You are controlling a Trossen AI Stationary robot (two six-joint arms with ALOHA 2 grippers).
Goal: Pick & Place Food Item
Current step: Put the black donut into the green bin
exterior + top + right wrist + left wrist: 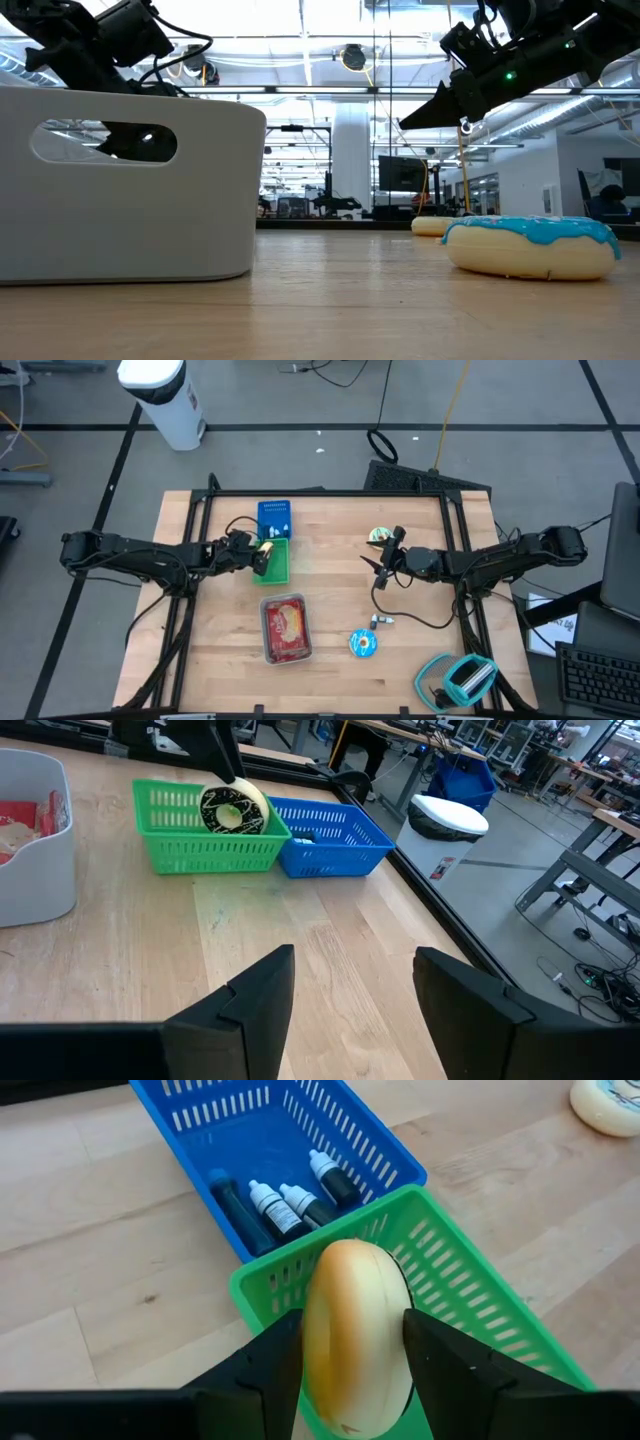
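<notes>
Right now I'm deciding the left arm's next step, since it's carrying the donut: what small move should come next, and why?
Probably lower and open. The left gripper is shut on the donut, held on edge above the green basket, over its end beside the blue basket. The right gripper waits open, apart.
</notes>
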